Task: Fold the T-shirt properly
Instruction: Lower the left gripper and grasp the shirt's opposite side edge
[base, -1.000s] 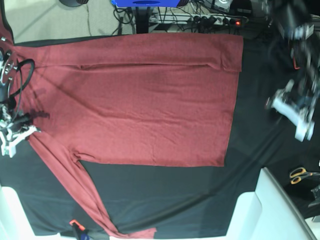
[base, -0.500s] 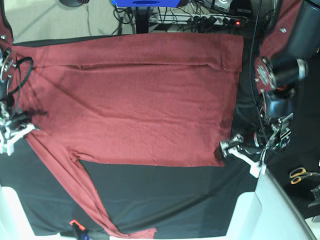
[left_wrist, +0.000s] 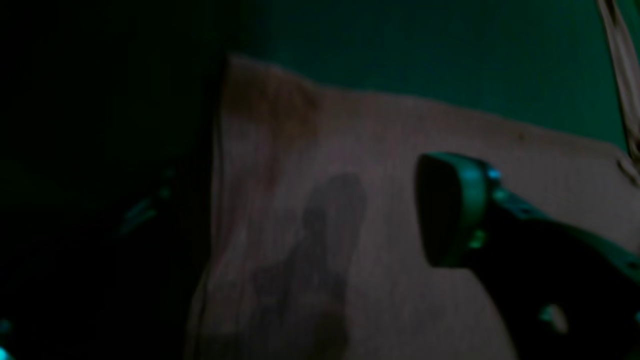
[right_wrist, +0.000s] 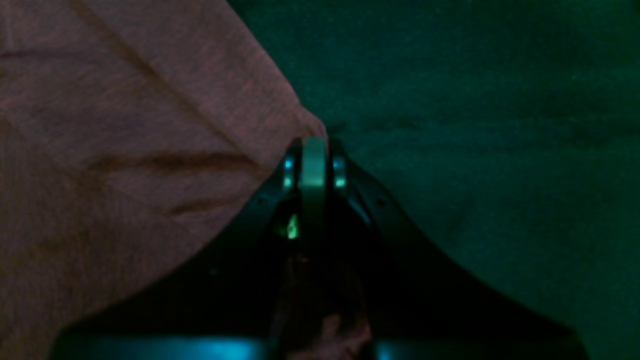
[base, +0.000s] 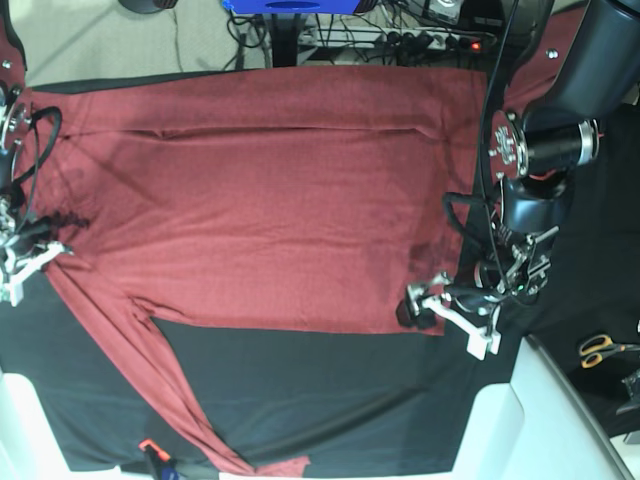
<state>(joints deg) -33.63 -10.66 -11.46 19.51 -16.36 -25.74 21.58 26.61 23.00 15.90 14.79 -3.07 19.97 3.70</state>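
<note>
Risks, item by item, for your reference. T-shirt (base: 270, 200): brick-red, long-sleeved, spread flat over the black tablecloth (base: 330, 390) on the worktop, filling most of its far half; one sleeve (base: 170, 400) trails down to the near edge.

Left end effector (base: 440, 308): jaws standing wide apart, low over the hem corner toward the worktop's right side, nothing held. In the left wrist view one finger (left_wrist: 450, 210) hangs above the fabric just inside its edge. Hazard, as a judgement: if you close here without getting under the hem, you may pinch the tablecloth along with the shirt, or take only a thin fold that slips free on the lift.

Right end effector (right_wrist: 312, 150): jaws together, at the shirt's edge by the worktop's left side. The wrist view suggests a pinch on the fabric edge, but you cannot confirm cloth between the tips. Hazard: if only one side holds when you lift, the body will skew and the fold will land crooked. The trailing sleeve may also drag and bunch.

Containers: none in view. Scissors (base: 603, 349) lie loose beyond the worktop's right edge, well clear of the shirt.
</note>
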